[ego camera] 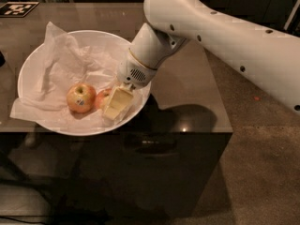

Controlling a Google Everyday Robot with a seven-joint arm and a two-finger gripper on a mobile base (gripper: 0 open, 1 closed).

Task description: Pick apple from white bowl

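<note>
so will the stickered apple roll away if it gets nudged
Probably a little: the apple is round and sits loose on crumpled paper, which may damp rolling. The sloped wall of the white bowl should contain it. The hand sits low in the bowl by the redder apple.

Looks down at a slant from above and in front of the table [187, 93], fairly near, facing its far edge. Takes in the white bowl [84, 128] at left, the arm [225, 36] slanting in from upper right, the gripper [117, 106] low inside the bowl's right side.
</note>
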